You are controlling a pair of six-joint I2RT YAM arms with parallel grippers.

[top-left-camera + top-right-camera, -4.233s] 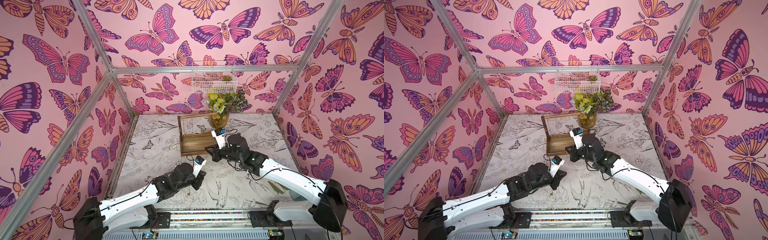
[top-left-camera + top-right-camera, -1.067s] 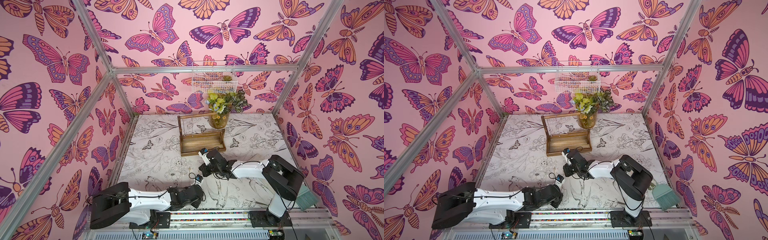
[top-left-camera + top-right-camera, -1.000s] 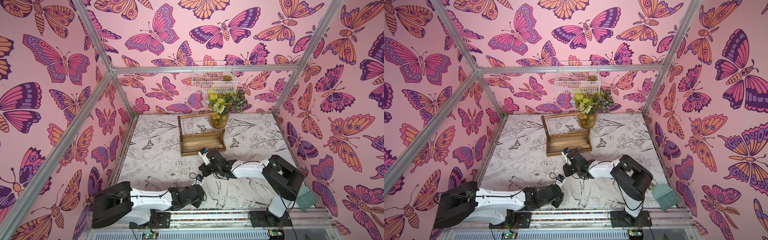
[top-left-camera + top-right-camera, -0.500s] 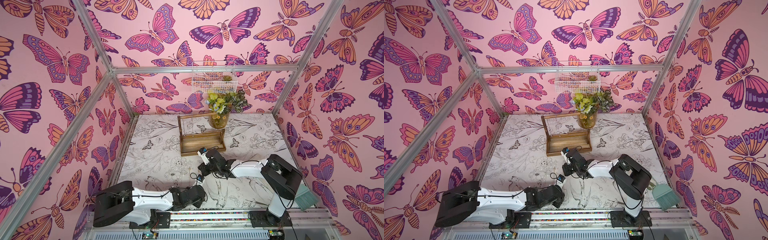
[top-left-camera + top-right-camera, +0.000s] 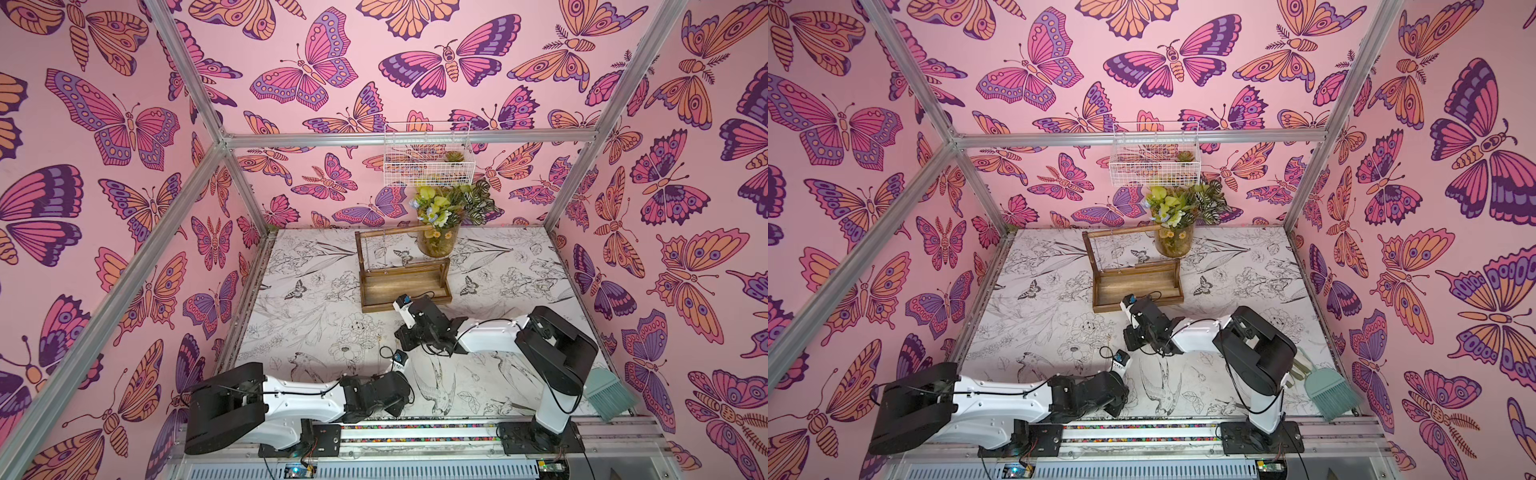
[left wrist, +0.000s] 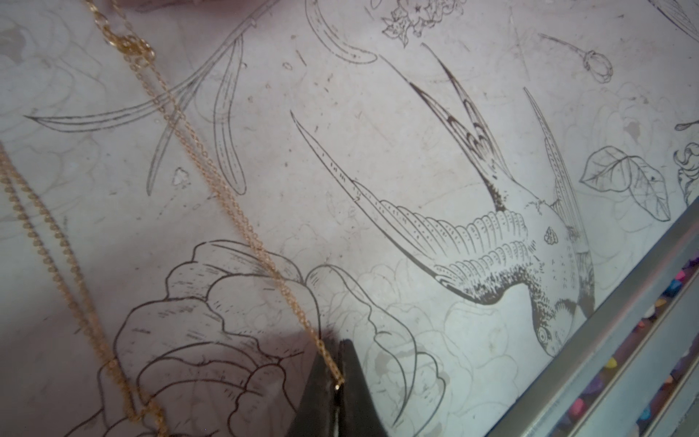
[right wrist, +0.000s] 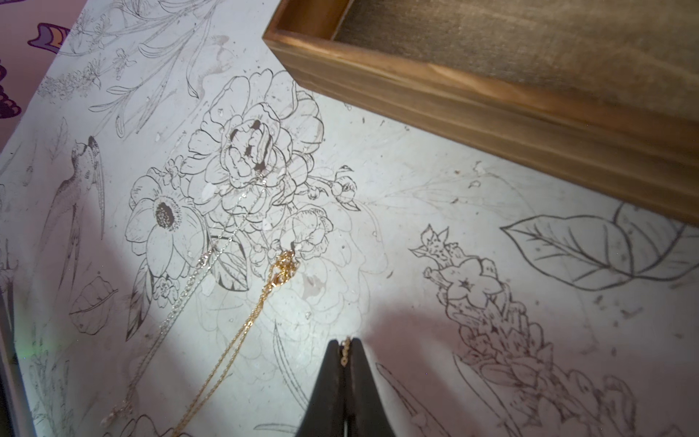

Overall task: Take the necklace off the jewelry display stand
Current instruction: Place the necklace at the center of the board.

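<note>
**Pink butterfly walls, ink-drawn table**

The walls (image 5: 124,124) are pink with purple, magenta and orange butterflies. The table (image 5: 311,324) is grey-white with black line drawings of flowers, leaves and birds. The stand (image 5: 399,282) is brown stained wood. Behind it: a white wire basket (image 5: 428,176), yellow-green flowers (image 5: 434,205). On its near side: a gold necklace (image 6: 227,196), a silver chain (image 7: 188,285).

Top views: we see bright, even light and sharp detail; the frame bars (image 5: 407,139) splay toward the edges.
Wrist views: we find dimmer light, soft pinkish shadows on the table (image 7: 416,329), and blurred near fingertips (image 7: 329,386).
</note>
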